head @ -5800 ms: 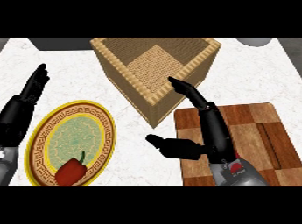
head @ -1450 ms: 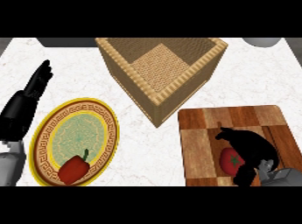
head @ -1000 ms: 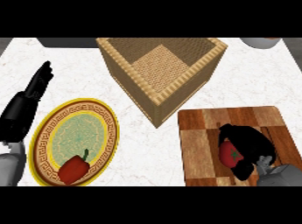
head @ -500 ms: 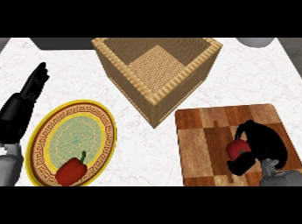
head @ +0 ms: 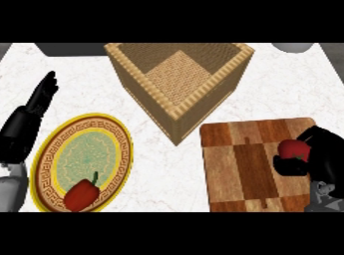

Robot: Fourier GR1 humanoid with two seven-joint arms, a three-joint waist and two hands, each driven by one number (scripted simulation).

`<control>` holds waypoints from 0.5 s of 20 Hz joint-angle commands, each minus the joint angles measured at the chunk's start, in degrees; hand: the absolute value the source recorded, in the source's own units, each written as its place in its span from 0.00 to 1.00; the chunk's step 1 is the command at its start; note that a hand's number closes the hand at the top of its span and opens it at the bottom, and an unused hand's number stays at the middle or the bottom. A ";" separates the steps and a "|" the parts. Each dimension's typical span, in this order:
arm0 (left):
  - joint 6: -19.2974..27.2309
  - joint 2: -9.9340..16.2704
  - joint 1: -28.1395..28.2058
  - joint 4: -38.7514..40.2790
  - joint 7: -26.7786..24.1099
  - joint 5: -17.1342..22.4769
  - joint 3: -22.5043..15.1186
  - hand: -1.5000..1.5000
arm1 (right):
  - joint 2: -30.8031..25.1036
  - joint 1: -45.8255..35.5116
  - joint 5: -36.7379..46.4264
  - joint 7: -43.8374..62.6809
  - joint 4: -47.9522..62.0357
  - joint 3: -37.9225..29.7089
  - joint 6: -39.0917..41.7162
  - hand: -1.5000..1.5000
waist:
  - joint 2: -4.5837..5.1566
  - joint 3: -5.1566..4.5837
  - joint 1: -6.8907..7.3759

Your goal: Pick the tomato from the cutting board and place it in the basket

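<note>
The red tomato (head: pixel 293 148) is over the right part of the wooden cutting board (head: pixel 241 169), and my right hand (head: pixel 327 158) is curled round it from the right, hiding its far side. The square woven basket (head: pixel 182 77) stands at the top centre, up and to the left of the board, with nothing in it. At the left edge my left hand (head: pixel 27 119) rests open, fingers pointing up, beside the plate.
A yellow-rimmed plate (head: pixel 79 154) with a red bell pepper (head: pixel 83 193) on its lower part lies left of the board. A grey object (head: pixel 68 48) and a grey round one (head: pixel 296 46) sit along the far edge of the white counter.
My right hand has closed round the tomato and shifted up and right over the board, with the tomato in it. The left hand stays where it was.
</note>
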 commanded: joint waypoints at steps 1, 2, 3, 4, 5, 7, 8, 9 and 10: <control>-2.10 1.28 0.38 -0.43 0.55 1.59 0.81 0.50 | 0.89 -4.60 3.80 2.66 -10.07 -1.98 -6.73 1.00 | -0.16 0.09 0.36; 0.69 -1.37 -0.41 0.96 -0.25 -0.59 -0.90 0.50 | 2.15 -5.86 3.26 1.35 -12.07 -1.99 -9.09 1.00 | 0.02 0.11 -0.27; -0.31 0.31 -1.02 0.96 -0.93 0.22 0.51 0.50 | 2.59 -7.41 2.46 0.85 -14.36 -2.50 -9.45 1.00 | 0.03 0.11 0.05; -0.81 0.51 -1.02 -0.86 1.29 0.90 0.59 0.50 | 3.68 -7.89 3.88 1.67 -16.25 -1.45 -10.07 1.00 | -0.06 0.15 0.62; -0.37 0.15 -0.56 -1.50 1.53 0.01 -0.23 0.50 | 4.93 -12.28 2.75 1.71 -16.13 -1.65 -9.62 1.00 | 0.10 0.15 1.54; -1.53 0.46 -0.19 -0.61 -0.12 1.12 0.42 0.50 | 4.82 -16.45 2.94 3.21 -19.09 -1.81 -6.02 1.00 | 0.30 0.08 1.47; -1.38 0.80 -1.61 0.31 0.35 0.96 0.91 0.50 | 3.33 -19.40 1.72 2.63 -19.98 -2.74 -2.77 1.00 | 0.39 0.08 1.27; 0.93 -1.31 -2.64 1.04 0.48 -1.32 -0.92 0.50 | 2.48 -21.89 1.50 1.00 -18.27 -3.70 -3.26 1.00 | 0.52 0.11 1.20; -0.51 -0.16 -2.55 1.14 0.49 -0.21 -0.02 0.50 | 4.31 -27.14 3.70 6.40 -19.39 -1.29 1.84 1.00 | 0.43 0.05 1.49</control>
